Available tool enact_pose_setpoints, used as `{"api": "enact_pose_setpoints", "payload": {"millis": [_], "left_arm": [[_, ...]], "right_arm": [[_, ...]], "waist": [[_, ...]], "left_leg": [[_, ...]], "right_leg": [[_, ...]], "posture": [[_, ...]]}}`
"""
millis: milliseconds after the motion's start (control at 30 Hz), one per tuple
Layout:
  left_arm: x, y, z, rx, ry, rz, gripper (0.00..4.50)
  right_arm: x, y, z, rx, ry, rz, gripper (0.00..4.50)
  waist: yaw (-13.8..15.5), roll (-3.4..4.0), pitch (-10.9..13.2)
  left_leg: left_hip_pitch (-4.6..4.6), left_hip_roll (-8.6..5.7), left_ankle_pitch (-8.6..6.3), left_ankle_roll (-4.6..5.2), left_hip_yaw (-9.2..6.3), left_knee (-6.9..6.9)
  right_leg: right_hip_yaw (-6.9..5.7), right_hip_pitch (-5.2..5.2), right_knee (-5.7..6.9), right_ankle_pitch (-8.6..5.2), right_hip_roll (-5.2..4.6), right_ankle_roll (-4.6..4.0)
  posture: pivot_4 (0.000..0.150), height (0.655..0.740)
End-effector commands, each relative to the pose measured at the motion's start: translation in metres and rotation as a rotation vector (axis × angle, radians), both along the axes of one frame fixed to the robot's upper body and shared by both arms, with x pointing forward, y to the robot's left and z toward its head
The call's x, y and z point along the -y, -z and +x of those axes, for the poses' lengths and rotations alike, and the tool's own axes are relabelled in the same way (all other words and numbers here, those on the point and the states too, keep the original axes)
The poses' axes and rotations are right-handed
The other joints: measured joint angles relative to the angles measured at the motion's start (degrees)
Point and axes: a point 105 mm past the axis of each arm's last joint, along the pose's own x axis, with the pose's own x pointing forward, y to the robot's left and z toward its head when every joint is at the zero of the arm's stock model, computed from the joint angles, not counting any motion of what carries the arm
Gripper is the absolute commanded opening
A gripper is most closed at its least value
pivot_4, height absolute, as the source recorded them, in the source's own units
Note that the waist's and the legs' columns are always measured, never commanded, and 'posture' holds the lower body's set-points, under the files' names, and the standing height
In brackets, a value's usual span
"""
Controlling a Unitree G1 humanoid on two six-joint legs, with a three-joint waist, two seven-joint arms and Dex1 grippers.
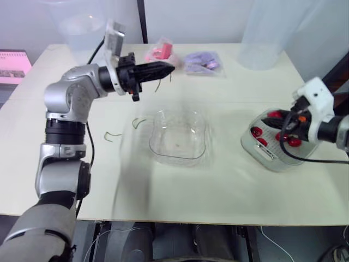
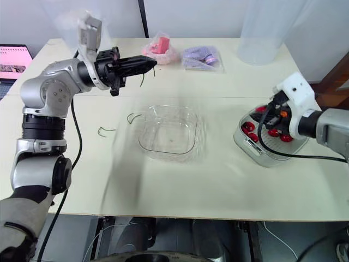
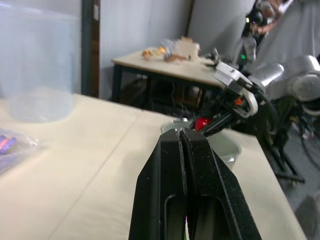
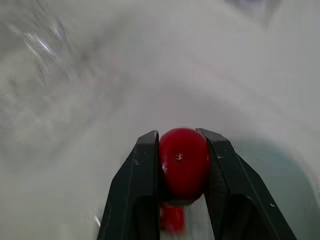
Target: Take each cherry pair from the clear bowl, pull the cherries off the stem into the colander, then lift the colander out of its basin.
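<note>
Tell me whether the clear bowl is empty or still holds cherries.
Empty of cherries: nothing red shows inside the clear bowl, and its bottom looks bare.

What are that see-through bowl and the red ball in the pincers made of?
The clear bowl looks like thin glossy plastic: the table shows through and its rim glints. The cherry in the right gripper is smooth, shiny, evenly red; real fruit or imitation, I can't tell.

Pink packet point(image 1: 160, 52) just beside purple packet point(image 1: 203, 62) on pale table point(image 1: 229, 180)

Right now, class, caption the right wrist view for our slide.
The right gripper holds one red cherry squeezed between its two black fingers.
</note>
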Motion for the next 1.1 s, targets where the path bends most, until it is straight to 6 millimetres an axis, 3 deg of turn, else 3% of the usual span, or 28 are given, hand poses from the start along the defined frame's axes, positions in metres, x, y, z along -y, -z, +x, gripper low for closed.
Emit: {"api": "enact_pose_setpoints", "payload": {"millis": [33,67,200,300,333,467,533,667,733,800,933,1100], "left_arm": [[0.004,-0.006,-0.005,0.063,0.022,0.013,0.03],[0.005,-0.004,-0.004,0.065,0.024,0.021,0.03],[0.007,-0.004,-0.005,0.070,0.032,0.021,0.00],[0.004,-0.005,-0.003,0.065,0.016,0.014,0.00],[0.003,-0.006,-0.002,0.062,0.010,0.009,0.00],[-0.002,-0.010,0.001,0.049,-0.023,-0.019,0.00],[-0.008,-0.013,0.004,0.036,-0.060,-0.040,0.00],[-0.035,-0.018,0.015,-0.036,-0.198,-0.123,0.00],[-0.058,-0.009,0.019,-0.096,-0.297,-0.155,0.00],[-0.076,0.007,0.018,-0.153,-0.383,-0.156,0.00],[-0.105,0.046,0.011,-0.241,-0.523,-0.122,0.00],[-0.128,0.094,0.003,-0.331,-0.621,-0.044,0.00]], "right_arm": [[0.005,-0.009,0.002,0.071,0.002,-0.040,0.72],[0.007,-0.006,0.003,0.069,0.012,-0.048,0.72],[0.023,-0.001,0.009,0.076,0.072,-0.093,2.59],[0.027,-0.008,0.009,0.097,0.079,-0.080,4.15],[0.026,-0.013,0.009,0.109,0.075,-0.069,4.42],[0.013,-0.036,0.010,0.166,0.028,-0.008,4.42],[-0.007,-0.049,0.011,0.194,-0.047,0.047,4.42],[-0.080,-0.076,0.003,0.227,-0.332,0.210,4.42],[-0.123,-0.083,-0.002,0.226,-0.493,0.269,4.42],[-0.160,-0.082,-0.006,0.213,-0.611,0.285,4.42],[-0.208,-0.070,-0.017,0.167,-0.778,0.275,4.42],[-0.241,-0.034,-0.018,0.128,-0.857,0.169,4.42]], "waist": [[0.0,0.01,0.0],[0.0,0.01,0.0],[0.2,0.01,0.0],[0.2,0.01,0.0],[0.2,0.01,0.0],[-0.1,0.01,0.0],[-0.1,0.01,0.0],[-0.7,0.02,0.0],[-1.3,0.03,0.0],[-1.6,0.05,0.0],[-1.0,0.04,0.0],[0.1,0.01,0.0]], "left_leg": [[0.01,0.01,0.00,0.00,0.00,0.00],[0.01,0.01,0.00,0.00,0.00,0.00],[0.00,0.01,0.01,-0.01,0.00,0.01],[-0.02,0.00,0.03,-0.05,0.00,0.01],[-0.02,0.00,0.03,-0.05,0.00,0.02],[0.02,0.01,0.03,-0.06,0.00,0.01],[0.04,0.02,0.03,-0.06,-0.01,0.00],[0.07,0.04,0.05,-0.09,-0.03,0.00],[0.07,0.06,0.07,-0.13,-0.06,-0.01],[0.13,0.08,0.08,-0.14,-0.07,-0.03],[0.03,0.10,0.09,-0.16,-0.15,0.00],[-0.08,0.01,0.11,-0.21,-0.17,0.04]], "right_leg": [[0.00,0.00,0.00,0.00,0.02,0.00],[0.00,0.00,0.01,0.00,0.01,0.00],[-0.01,0.02,-0.01,0.00,-0.01,0.00],[-0.01,0.02,-0.02,0.00,-0.02,0.00],[-0.01,0.02,-0.02,0.00,-0.02,0.00],[0.00,0.02,0.00,0.00,0.01,0.00],[-0.01,0.03,0.00,0.00,0.01,0.00],[0.00,0.03,0.02,0.00,0.03,0.00],[-0.02,0.03,0.03,0.00,0.05,0.00],[-0.01,0.04,0.07,0.00,0.05,0.00],[-0.08,0.02,0.07,0.00,0.03,-0.01],[-0.15,-0.01,0.01,0.00,-0.09,0.00]], "posture": [[0.150,0.7348],[0.150,0.7348],[0.150,0.7348],[0.150,0.7348],[0.150,0.7348],[0.150,0.7348],[0.150,0.7348],[0.150,0.7348],[0.150,0.7348],[0.150,0.7348],[0.150,0.7348],[0.150,0.7348]]}}
